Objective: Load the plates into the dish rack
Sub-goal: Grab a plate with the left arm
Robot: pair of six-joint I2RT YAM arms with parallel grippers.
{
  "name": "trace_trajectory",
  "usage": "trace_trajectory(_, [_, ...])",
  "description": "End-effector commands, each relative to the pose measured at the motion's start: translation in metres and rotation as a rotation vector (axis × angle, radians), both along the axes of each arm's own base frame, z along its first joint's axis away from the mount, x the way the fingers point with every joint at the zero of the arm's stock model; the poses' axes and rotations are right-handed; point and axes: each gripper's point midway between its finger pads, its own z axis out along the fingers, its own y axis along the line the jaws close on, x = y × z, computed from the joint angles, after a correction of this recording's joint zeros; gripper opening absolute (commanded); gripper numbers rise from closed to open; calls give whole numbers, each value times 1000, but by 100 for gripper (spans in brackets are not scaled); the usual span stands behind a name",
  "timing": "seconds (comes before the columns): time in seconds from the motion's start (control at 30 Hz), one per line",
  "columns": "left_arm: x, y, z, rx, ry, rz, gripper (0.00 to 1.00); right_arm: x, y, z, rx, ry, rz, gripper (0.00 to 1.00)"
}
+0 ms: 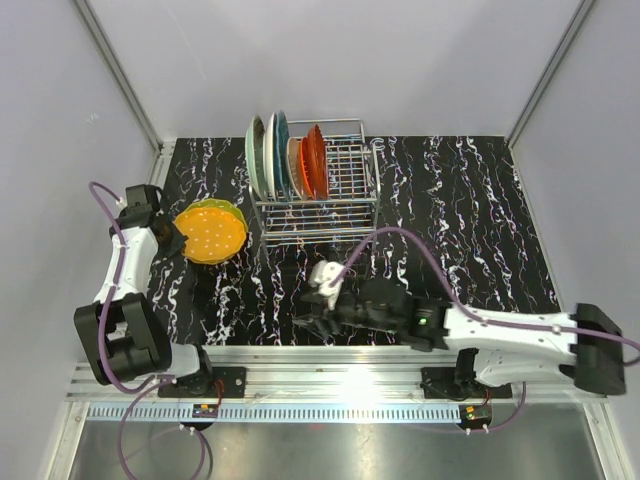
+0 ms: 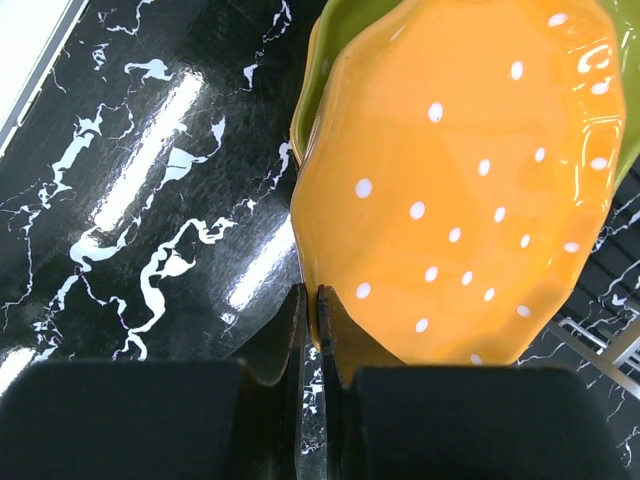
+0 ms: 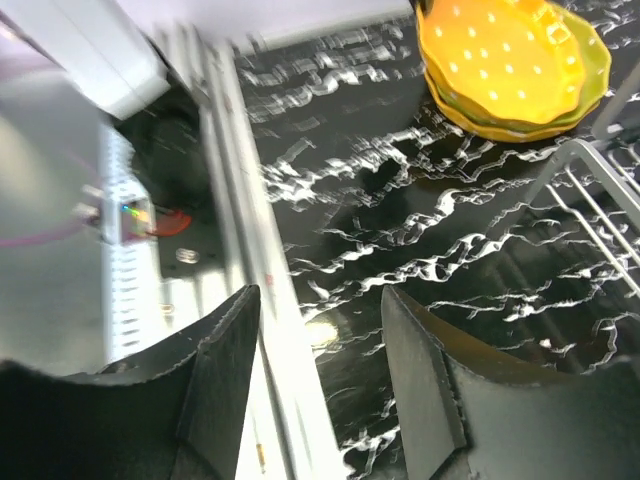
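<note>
Top external view: the dish rack (image 1: 330,200) stands at the far middle of the black, white-veined bench (image 1: 470,200). It holds at least five plates on edge in its left part, among them a mint plate (image 1: 256,158), a teal plate (image 1: 282,150), a cream plate (image 1: 296,165) and a red-orange plate (image 1: 315,160). To the left of the rack, clear of it, lies the dotted orange plate (image 1: 212,232), with the left gripper (image 1: 178,238) at its left rim. The right gripper (image 1: 303,325) hangs over the near middle of the bench, well apart from every plate.

Left wrist view: only here is the grip plain. The left gripper (image 2: 312,300) is clenched on the rim of the orange plate (image 2: 460,190). A yellow-green plate (image 2: 335,45) shows beneath it.

Right wrist view: the right gripper (image 3: 320,295) is released, its jaws apart with nothing between them. The orange plate (image 3: 505,55) rests stacked on the yellow-green plate (image 3: 590,75), and a corner of the dish rack (image 3: 590,190) shows at the right edge. Whether the orange plate is raised off the one below cannot be told.
</note>
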Motion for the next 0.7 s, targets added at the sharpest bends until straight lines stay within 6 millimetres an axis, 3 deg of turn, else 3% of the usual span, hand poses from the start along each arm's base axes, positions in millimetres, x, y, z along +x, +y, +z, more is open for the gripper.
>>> trace_trajectory(0.0, [7, -8, 18, -12, -91, -49, 0, 26, 30, 14, -49, -193, -97, 59])
trace_trajectory(0.03, [6, -7, 20, -8, -97, -47, 0, 22, 44, -4, -103, -207, -76, 59])
trace_trajectory(0.17, [4, -7, 22, 0, -107, -46, 0, 22, 79, -6, -109, -272, -56, 61])
trace_trajectory(0.2, [4, -8, 22, -3, -107, -47, 0, 23, 87, 3, -88, -288, -51, 62])
trace_trajectory(0.27, [4, -9, 22, -10, -111, -50, 0, 26, 101, -10, -112, -302, -50, 65])
trace_trajectory(0.33, [3, -10, 23, -10, -116, -54, 0, 35, 116, -20, -140, -335, -67, 66])
trace_trajectory(0.37, [2, -9, 24, -6, -118, -52, 0, 38, 125, -15, -125, -353, -74, 66])
trace_trajectory(0.43, [2, -9, 27, -1, -127, -51, 0, 49, 136, -31, -163, -385, -104, 66])
trace_trajectory(0.47, [1, -9, 26, 1, -127, -50, 0, 54, 144, -23, -146, -421, -117, 68])
trace_trajectory(0.5, [1, -9, 28, 5, -130, -51, 0, 60, 149, -36, -175, -432, -134, 69])
trace_trajectory(0.57, [1, -9, 30, 8, -139, -48, 0, 67, 161, -31, -164, -463, -156, 71])
trace_trajectory(0.6, [1, -10, 30, 3, -144, -49, 0, 72, 165, -46, -208, -504, -159, 73])
trace_trajectory(0.67, [1, -11, 29, -3, -144, -53, 0, 81, 176, -42, -208, -547, -181, 76])
